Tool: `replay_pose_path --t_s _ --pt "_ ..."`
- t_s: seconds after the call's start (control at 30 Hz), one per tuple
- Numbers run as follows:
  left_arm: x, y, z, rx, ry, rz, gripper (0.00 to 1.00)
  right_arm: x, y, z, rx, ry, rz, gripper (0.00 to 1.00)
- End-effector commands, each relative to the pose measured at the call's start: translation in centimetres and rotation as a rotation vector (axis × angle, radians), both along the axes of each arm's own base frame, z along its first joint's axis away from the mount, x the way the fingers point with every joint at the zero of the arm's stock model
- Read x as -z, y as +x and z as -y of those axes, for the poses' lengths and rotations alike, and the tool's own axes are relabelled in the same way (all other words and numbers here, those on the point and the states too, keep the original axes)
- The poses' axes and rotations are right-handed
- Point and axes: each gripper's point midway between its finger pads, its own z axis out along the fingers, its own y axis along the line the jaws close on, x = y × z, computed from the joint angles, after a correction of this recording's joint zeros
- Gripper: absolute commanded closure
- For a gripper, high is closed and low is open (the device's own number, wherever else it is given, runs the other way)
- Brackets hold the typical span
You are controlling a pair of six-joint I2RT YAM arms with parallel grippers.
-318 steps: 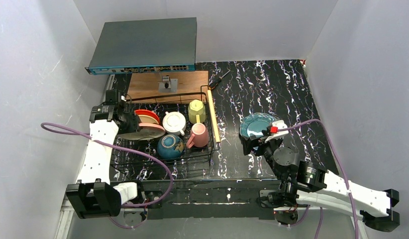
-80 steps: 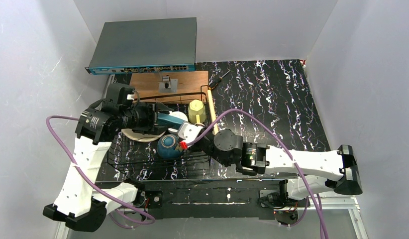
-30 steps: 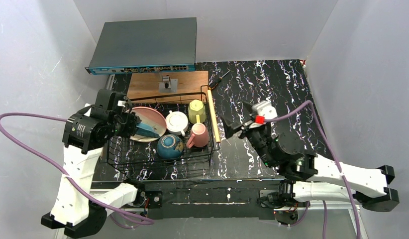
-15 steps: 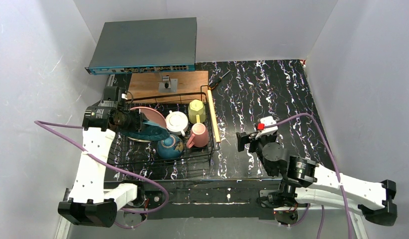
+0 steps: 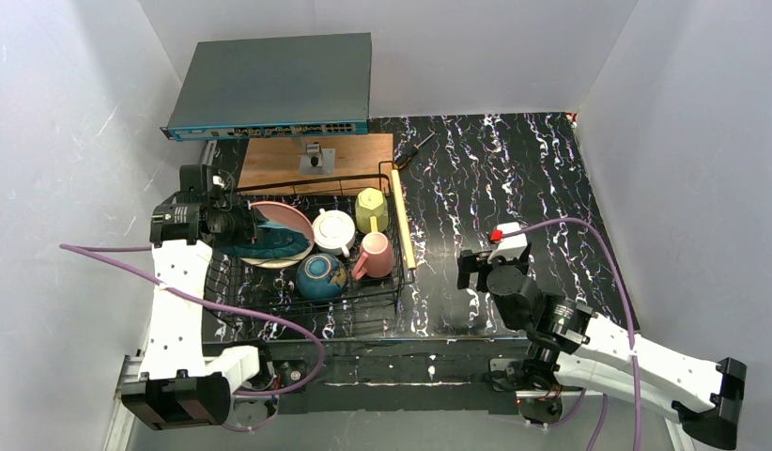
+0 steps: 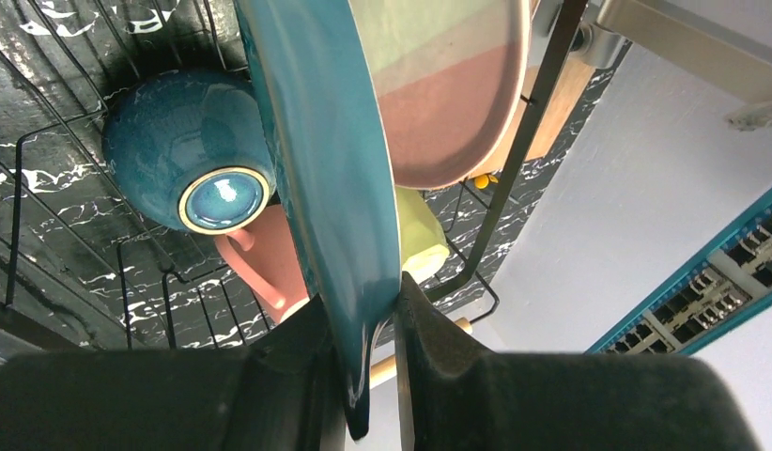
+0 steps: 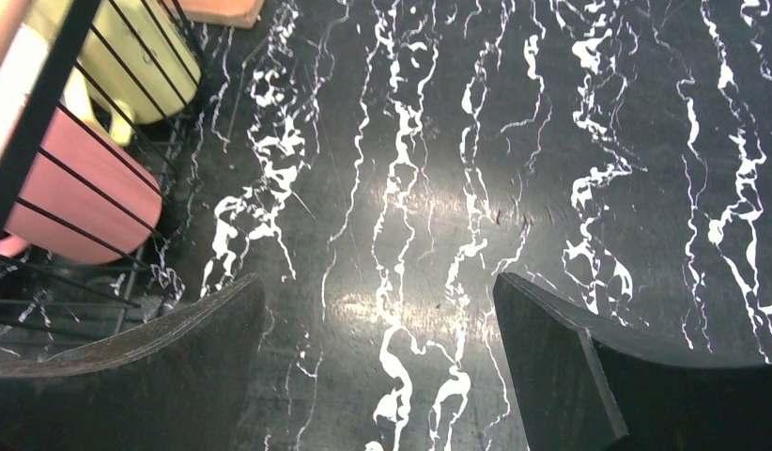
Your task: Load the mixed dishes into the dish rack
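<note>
Since the teal plate stands on edge in the rack, the left gripper pinches it by the rim, one finger on each face, to keep it upright; the jaws are clenched on it. The plate sits at the rack's left end, close against the pink-and-cream plate behind it; whether the two touch I cannot tell. Gripping the rim leaves both faces free to slide down beside that neighbour; I judge this the last part of placing, with release due once the lower edge rests in the wires; let go too soon, the plate could tip onto the bowl. The bowl lies near the front with its foot ring showing; the pink mug, white cup and green mug fill the right side, just inside the wooden handle. The right gripper hangs over the table right of the rack, jaws spread and holding nothing, well apart from the left arm's work; no dish shows outside the rack, so the load looks nearly done.
</note>
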Motion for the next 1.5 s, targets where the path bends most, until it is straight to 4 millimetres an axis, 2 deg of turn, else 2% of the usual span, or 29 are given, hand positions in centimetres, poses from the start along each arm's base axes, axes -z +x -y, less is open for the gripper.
replay_pose_path --t_s 0.0,0.13,0.3,0.63,1.17,1.3,1.37,1.47 --pt "-0.9 1.2 -0.3 -0.003 -0.023 0.079 1.0 0.1 -0.2 0.5 0.023 0.066 -0.004 0.02" --pt "0.2 1.5 -0.4 -0.012 -0.035 0.072 1.0 0.0 -0.3 1.0 0.033 0.085 0.003 0.02" --pt "0.5 2.2 -1.3 -0.018 0.006 0.114 1.0 -0.5 -0.2 1.3 0.035 0.1 0.023 0.02" --pt "2.6 2.9 -1.8 -0.028 0.017 0.105 1.0 0.0 -0.1 1.0 0.03 0.095 0.008 0.02" --pt "4.8 1.6 -2.1 -0.057 0.02 0.019 1.0 0.4 0.0 0.9 0.026 0.094 0.0 0.02" --pt "4.9 1.4 -2.1 -0.053 0.02 0.011 0.9 0.4 0.0 0.9 0.026 0.098 0.001 0.02" --pt "4.9 1.2 -2.1 -0.053 0.026 0.001 0.73 0.5 0.1 1.0 0.026 0.097 -0.001 0.02" --pt "4.8 0.9 -2.3 -0.05 0.04 -0.016 0.53 0.5 0.1 1.0 0.026 0.095 0.0 0.02"
